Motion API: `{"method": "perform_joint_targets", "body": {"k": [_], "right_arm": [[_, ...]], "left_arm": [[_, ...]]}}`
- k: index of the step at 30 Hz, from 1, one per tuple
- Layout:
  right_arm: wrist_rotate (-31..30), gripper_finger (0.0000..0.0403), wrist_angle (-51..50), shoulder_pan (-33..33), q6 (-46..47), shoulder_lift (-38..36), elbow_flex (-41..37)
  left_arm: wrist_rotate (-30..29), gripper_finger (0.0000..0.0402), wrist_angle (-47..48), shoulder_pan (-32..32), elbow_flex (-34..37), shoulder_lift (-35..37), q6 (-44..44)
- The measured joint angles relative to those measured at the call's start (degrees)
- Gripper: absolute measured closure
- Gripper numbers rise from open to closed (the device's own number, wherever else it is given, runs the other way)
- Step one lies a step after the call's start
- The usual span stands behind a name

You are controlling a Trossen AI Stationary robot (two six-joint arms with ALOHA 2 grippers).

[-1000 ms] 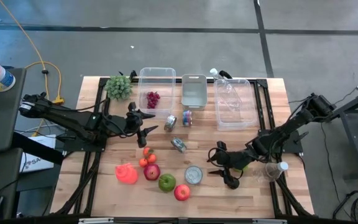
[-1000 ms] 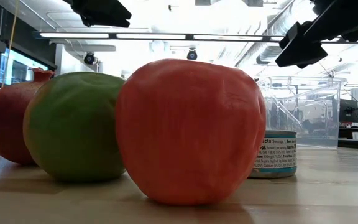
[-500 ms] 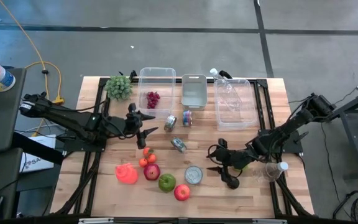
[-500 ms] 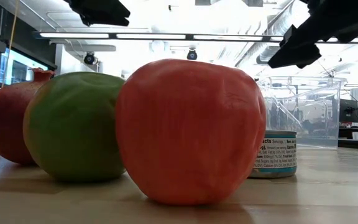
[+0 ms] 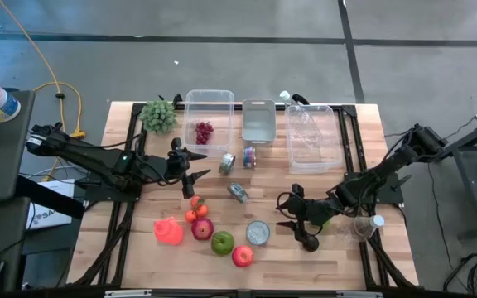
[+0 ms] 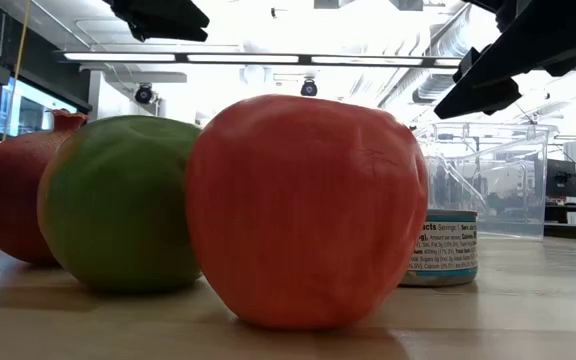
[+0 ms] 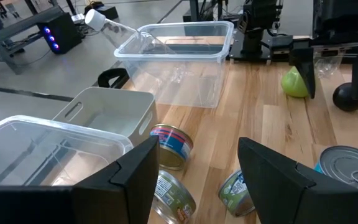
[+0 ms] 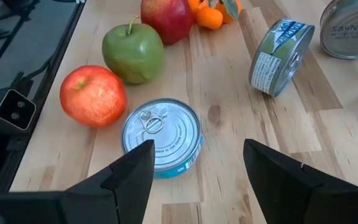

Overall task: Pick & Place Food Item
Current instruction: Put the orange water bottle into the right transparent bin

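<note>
Wooden table (image 5: 338, 257): upright tin (image 5: 257, 233) beside right claw (image 5: 291, 217), spread, holding nothing.

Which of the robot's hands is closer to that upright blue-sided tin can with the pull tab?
The right hand. It hovers open just beside the upright blue-sided tin can, while the left hand, also open, sits farther off toward the bins.

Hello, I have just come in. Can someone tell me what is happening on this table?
Two robot arms hover over a wooden table set with food items, and neither holds anything. The right gripper is open above an upright tin can, beside a red apple and a green apple. The left gripper is also open, over some tipped cans near the clear bins. Nothing has been picked yet.
</note>
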State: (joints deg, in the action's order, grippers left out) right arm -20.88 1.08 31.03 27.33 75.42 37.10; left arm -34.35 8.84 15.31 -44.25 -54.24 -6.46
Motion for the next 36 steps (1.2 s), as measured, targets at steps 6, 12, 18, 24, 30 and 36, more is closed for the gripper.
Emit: {"method": "perform_joint_targets", "body": {"k": [6, 12, 18, 24, 30, 36], "right_arm": [[0.01, 0.0168, 0.04, 0.0, 0.12, 0.02, 0.0], [0.02, 0.0168, 0.02, 0.0, 3.77, 0.0, 0.0], [0.02, 0.0168, 0.05, 0.0, 5.69, 0.0, 0.0], [-0.04, 0.0168, 0.05, 0.17, 7.6, 0.0, 0.0], [-0.17, 0.0168, 0.7, 0.91, 7.52, 0.0, 0.0], [-0.17, 0.0168, 0.69, 0.91, 6.33, 0.0, 0.0]], "left_arm": [[0.02, 0.0193, 0.02, 0.0, 0.0, 0.0, 0.02], [0.06, 0.0193, 0.28, 0.0, 0.03, 0.0, -2.05], [0.05, 0.0193, 0.28, 1.07, 0.04, 0.02, -4.34], [0.07, 0.0193, 0.22, 6.67, 0.04, 0.04, -2.82], [1.27, 0.0193, 0.67, 13.63, 0.04, 0.04, -2.75], [5.31, 0.0193, 2.19, 16.51, 0.07, -0.13, -0.48]]}}
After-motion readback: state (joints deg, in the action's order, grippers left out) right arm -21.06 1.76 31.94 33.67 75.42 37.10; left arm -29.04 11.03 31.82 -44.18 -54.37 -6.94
